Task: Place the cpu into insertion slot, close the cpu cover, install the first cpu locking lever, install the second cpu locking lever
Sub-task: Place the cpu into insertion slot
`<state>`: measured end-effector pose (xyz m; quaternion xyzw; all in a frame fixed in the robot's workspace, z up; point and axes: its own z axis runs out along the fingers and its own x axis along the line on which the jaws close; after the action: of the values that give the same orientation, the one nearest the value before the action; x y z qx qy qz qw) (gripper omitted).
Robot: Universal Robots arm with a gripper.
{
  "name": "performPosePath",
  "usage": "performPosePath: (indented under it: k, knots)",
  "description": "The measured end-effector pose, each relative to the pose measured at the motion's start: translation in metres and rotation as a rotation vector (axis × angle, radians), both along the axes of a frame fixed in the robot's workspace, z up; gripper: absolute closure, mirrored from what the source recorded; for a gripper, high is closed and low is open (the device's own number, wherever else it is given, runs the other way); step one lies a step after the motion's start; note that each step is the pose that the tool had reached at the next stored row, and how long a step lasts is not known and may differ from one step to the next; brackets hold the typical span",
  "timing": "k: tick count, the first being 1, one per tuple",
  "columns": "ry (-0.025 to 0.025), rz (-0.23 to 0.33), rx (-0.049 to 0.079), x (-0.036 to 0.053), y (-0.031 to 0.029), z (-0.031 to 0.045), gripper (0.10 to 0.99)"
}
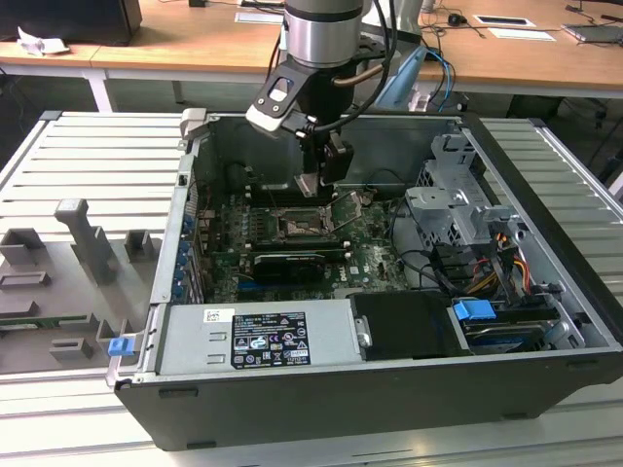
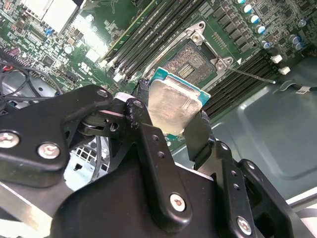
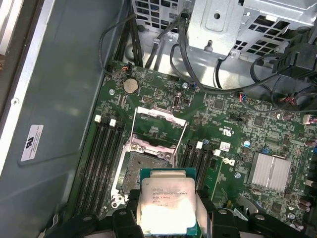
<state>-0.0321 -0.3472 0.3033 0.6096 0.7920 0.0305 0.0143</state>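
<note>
Tool (image 1: 319, 183) carrying the cpu (image 3: 167, 206) inside the open computer case (image 1: 389, 413).
Its fingers (image 2: 143, 106) are clamped on the chip's opposite edges, holding it just above the insertion slot (image 3: 143, 166) and not seated. The slot lies uncovered on the green motherboard (image 1: 375, 255) at the case's floor, with the cpu cover (image 3: 159, 124) hinged up beside it.

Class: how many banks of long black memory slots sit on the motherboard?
2. The first bank lies along one side of the insertion slot, the second bank along the opposite side. The end effector, shut on the cpu, covers their ends; more may be hidden.
</note>
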Motion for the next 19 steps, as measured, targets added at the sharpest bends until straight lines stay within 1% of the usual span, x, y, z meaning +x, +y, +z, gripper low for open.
performPosePath:
  k: [3, 8, 12, 16, 17, 19]
  knots:
    - [0.0000, -0.021, 0.000, -0.0004, 0.0000, -0.0018, 0.557]
    - [0.0000, -0.034, 0.000, -0.0004, 0.0000, -0.0044, 0.557]
    - [0.0000, -0.069, -0.001, -0.0004, 0.0001, -0.0074, 0.557]
    - [0.0001, -0.126, -0.001, -0.0004, 0.0001, -0.0103, 0.557]
    - [0.0001, -0.154, -0.001, -0.0004, 0.0001, -0.0118, 0.557]
    - [0.0001, -0.184, -0.001, -0.0004, 0.0001, -0.0129, 0.557]
